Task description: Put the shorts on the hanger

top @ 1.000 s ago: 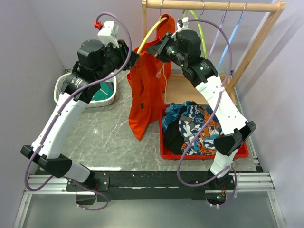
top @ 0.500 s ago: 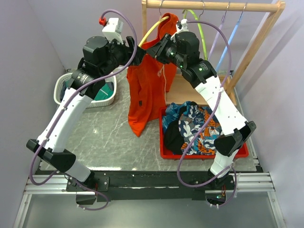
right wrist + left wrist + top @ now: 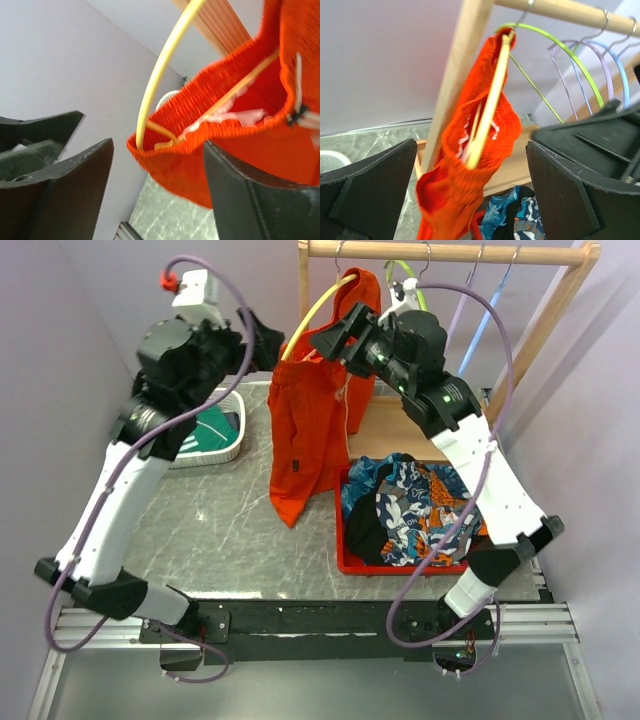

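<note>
The bright orange shorts (image 3: 310,430) hang from the yellow hanger (image 3: 312,315), which hooks on the wooden rail. The hanger's arm runs inside the waistband; the legs drop down to the table. My left gripper (image 3: 270,343) is open just left of the waistband, apart from it. My right gripper (image 3: 332,340) is open on the right side, also free of the cloth. The left wrist view shows the shorts (image 3: 465,185) and hanger (image 3: 490,105) beyond my open left gripper (image 3: 471,145). The right wrist view shows the shorts (image 3: 240,150) and hanger (image 3: 160,75) beyond my open right gripper (image 3: 157,145).
The wooden rail (image 3: 450,253) also carries a lime green hanger (image 3: 425,310), a lilac hanger (image 3: 455,320) and a blue hanger (image 3: 487,315). A red tray (image 3: 350,560) of patterned garments sits under the right arm. A white basket (image 3: 215,455) stands at the left.
Both grippers have opened and let go of the shorts. The left arm has pulled back up and to the left, the right arm slightly right. The shorts stay on the hanger.
</note>
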{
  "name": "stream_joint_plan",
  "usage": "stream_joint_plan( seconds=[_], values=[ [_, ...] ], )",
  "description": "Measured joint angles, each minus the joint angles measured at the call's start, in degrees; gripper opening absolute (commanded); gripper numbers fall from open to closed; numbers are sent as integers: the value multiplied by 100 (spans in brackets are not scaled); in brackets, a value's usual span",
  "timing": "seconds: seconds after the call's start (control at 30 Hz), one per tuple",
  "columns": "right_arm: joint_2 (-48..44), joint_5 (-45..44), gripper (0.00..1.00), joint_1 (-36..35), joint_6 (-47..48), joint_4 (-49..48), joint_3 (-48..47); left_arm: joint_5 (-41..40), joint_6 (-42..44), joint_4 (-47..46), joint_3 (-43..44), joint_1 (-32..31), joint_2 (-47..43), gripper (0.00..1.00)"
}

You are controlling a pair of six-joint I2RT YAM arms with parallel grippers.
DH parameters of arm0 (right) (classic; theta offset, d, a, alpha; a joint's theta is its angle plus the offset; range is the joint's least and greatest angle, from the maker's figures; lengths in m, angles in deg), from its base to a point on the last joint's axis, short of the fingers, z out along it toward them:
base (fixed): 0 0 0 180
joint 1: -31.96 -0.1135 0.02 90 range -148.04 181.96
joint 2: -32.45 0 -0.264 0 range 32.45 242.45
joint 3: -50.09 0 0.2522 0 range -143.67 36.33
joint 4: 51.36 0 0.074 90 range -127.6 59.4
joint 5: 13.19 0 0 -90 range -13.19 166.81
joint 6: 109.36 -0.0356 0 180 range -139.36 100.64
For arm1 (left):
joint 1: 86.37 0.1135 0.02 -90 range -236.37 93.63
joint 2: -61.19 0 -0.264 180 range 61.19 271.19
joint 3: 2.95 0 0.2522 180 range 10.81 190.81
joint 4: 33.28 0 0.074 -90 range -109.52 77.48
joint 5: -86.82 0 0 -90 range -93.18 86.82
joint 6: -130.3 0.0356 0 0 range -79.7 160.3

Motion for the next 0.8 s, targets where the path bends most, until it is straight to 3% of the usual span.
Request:
stream_joint_plan(
  seconds=[0.23, 0.33, 0.53, 0.67, 0.8],
  values=[
    [-1158, 44, 99, 0, -2, -254, 1519, -142, -466, 219, -992, 63, -1010, 96],
    [-1860, 13, 100, -57, 22, -431, 2529, -131, -651, 293, -1757, 61, -1510, 96],
    [-3222, -560, 100, -841, 227, -793, 4527, -116, -1080, 170, -4072, -46, -2608, 97],
    [-3845, -1027, 100, -1539, 306, -1080, 5792, -212, -1401, -26, -5552, -529, -3040, 96],
    [-4210, -1274, 100, -1641, 313, -1217, 6758, -310, -1665, -175, -6575, -1043, -3342, 96]
  ],
)
